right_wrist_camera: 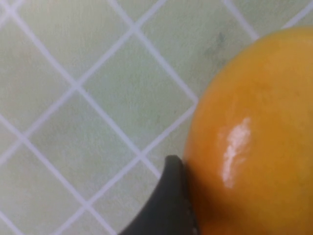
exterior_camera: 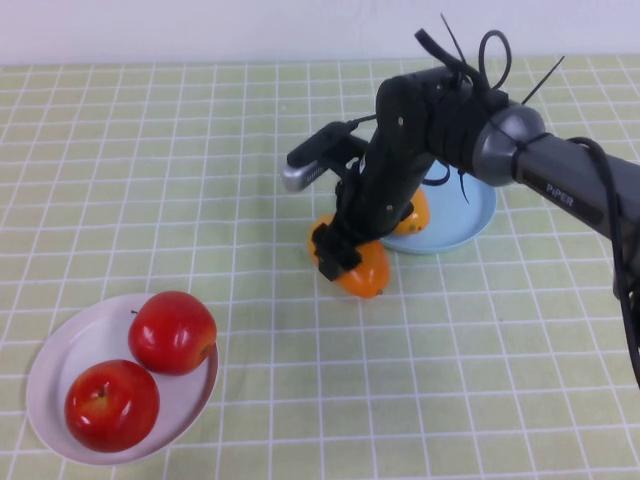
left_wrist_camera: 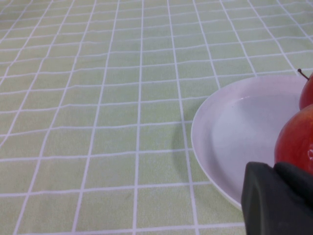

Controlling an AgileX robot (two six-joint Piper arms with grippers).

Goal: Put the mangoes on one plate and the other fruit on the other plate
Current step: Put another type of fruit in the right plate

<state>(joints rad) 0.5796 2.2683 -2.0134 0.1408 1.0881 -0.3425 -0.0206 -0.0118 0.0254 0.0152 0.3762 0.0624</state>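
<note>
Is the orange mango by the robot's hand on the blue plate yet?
Not yet. The mango lies on the tablecloth beside the blue plate, with the right gripper down around it.

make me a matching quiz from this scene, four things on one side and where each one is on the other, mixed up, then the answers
Things:
1. two red apples
2. deeper orange mango
3. yellower mango
4. left gripper

Places:
A. on the tablecloth just outside the blue plate, under the right gripper
B. on the white plate
C. in front of the white plate
D. at the blue plate's rim, mostly hidden by the right arm

Pairs: 1-B, 2-A, 3-D, 4-C
</note>
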